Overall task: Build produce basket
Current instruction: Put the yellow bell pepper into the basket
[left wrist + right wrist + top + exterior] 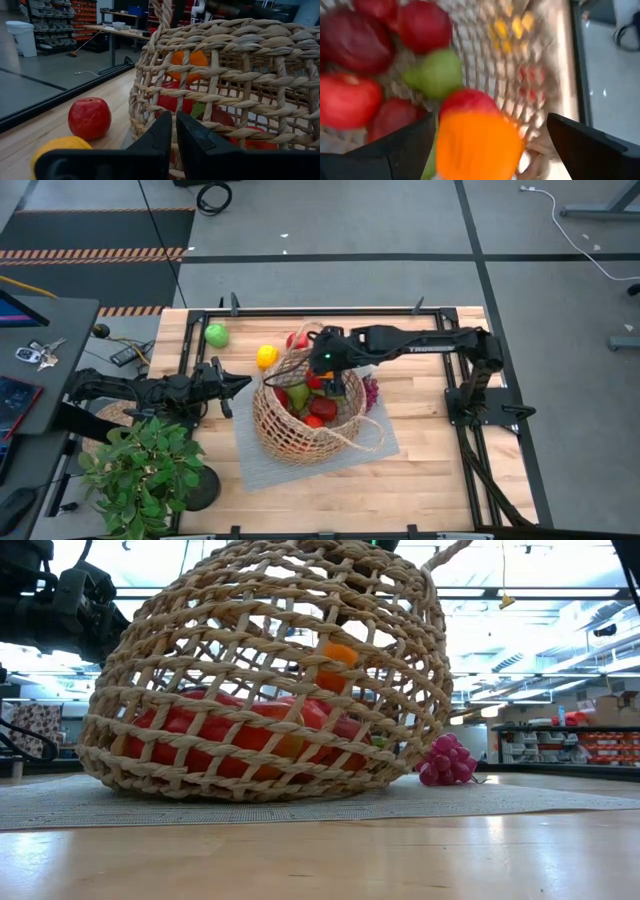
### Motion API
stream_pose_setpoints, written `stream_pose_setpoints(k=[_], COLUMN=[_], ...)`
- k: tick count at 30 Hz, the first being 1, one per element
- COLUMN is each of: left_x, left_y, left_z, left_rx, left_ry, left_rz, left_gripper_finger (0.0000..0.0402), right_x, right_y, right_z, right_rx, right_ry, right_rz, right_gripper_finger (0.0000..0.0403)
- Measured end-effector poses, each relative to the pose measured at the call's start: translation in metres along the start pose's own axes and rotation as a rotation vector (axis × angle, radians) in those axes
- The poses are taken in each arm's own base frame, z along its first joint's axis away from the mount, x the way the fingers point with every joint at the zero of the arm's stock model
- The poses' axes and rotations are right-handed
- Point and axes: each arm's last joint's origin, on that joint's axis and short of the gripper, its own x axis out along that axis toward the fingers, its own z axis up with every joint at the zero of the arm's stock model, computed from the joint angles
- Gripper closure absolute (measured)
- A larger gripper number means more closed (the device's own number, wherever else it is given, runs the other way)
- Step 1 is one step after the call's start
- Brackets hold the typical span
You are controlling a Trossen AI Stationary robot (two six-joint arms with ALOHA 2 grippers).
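- High view: right fingers [333, 385] spread over the basket [300, 442], which stands on a grey mat [375, 442] on the desk [440, 490]; left fingers [240, 383] clenched, empty, beside the basket's rim.
- Low view: an orange [338, 653] shows inside the basket above red fruit; purple grapes [445, 761] lie beside it.
- Left wrist view: a red apple [89, 117] and lemon [59, 146] lie outside the basket.
- Right wrist view: the orange sits between the spread fingers, untouched; a green pear [436, 74] lies below.
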Motion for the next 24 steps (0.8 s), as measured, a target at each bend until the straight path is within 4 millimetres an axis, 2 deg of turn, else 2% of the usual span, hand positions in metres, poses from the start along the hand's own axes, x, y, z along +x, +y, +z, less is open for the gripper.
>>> stream_pose_setpoints(k=[4,8,11,16,24], left_x=[0.0,0.0,0.0,0.0,0.0], left_y=[0.0,0.0,0.0,0.0,0.0], left_z=[0.0,0.0,0.0,0.0,0.0], left_rx=[0.0,0.0,0.0,0.0,0.001], left_ry=[0.0,0.0,0.0,0.0,0.0], left_rz=[0.001,0.0,0.001,0.001,0.0], left_gripper_finger=[0.0365,0.0361,0.0362,0.0368,0.0363], right_x=[-0.025,-0.058,-0.071,-0.082,-0.098], right_y=[0.001,-0.003,-0.003,0.001,0.007], right_z=[0.001,-0.001,-0.009,-0.034,-0.086], right_rx=[0.01,0.071,0.099,0.147,0.204], right_ry=[-0.049,-0.132,-0.179,-0.273,-0.509], right_rz=[-0.008,-0.01,-0.006,0.002,0.049], right_gripper_finger=[0.0018,0.0018,0.0019,0.0019,0.0019])
